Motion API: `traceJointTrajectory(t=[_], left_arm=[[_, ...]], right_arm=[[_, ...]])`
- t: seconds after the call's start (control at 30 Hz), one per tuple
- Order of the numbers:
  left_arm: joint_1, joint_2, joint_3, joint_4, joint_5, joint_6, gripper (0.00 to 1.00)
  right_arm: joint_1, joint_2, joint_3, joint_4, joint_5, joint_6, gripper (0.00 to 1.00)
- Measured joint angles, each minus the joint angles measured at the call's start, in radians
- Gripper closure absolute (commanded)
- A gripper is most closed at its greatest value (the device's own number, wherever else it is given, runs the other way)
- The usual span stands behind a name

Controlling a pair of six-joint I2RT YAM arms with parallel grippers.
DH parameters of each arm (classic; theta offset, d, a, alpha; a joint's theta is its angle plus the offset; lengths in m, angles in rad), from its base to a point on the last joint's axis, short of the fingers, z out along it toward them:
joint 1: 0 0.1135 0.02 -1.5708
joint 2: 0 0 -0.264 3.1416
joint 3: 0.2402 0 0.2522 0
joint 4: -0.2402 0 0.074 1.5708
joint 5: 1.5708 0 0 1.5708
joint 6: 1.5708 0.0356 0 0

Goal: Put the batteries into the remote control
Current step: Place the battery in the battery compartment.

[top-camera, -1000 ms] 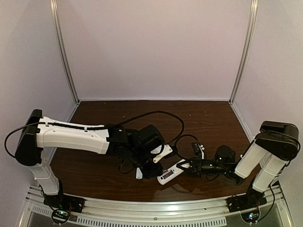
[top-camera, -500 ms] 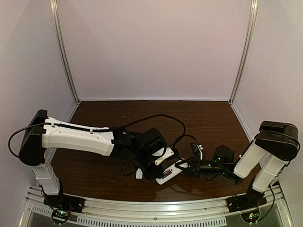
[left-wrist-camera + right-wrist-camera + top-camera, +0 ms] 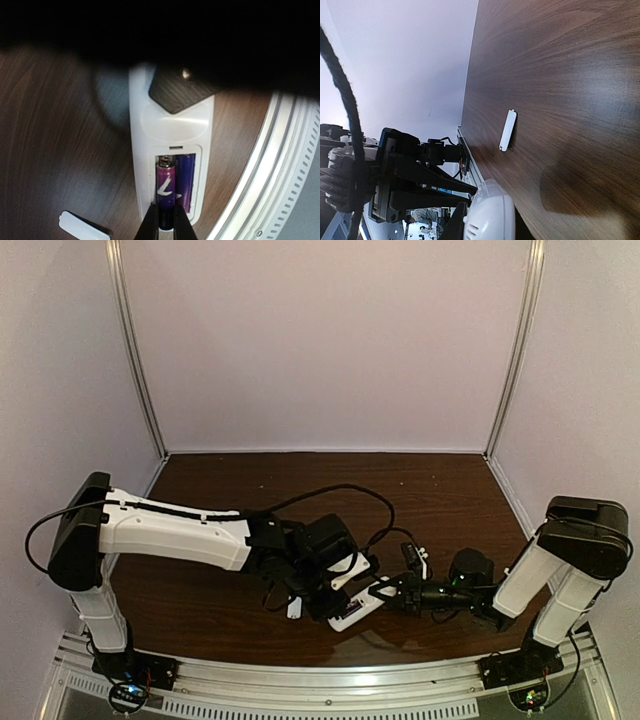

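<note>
Shifted rightward, left gripper hung over the remote, jaws pinched a battery in its bay, right gripper clamped the remote's end.

No legible words or numbers; the sole marking is a white angular glyph, roughly like a 7, on the purple battery seated in the remote control.

Remote control far end in darkness
</note>
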Motion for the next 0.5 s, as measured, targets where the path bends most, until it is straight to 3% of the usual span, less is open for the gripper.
traceJointTrajectory(t=[0.23,0.5], left_arm=[[0.000,0.006,0.010,-0.020,-0.006,0.000,0.67],[0.000,-0.010,0.008,-0.017,-0.009,0.008,0.57]], right_arm=[[0.002,0.004,0.000,0.000,0.008,0.012,1.00],[0.002,0.004,0.000,0.001,0.007,0.016,1.00]])
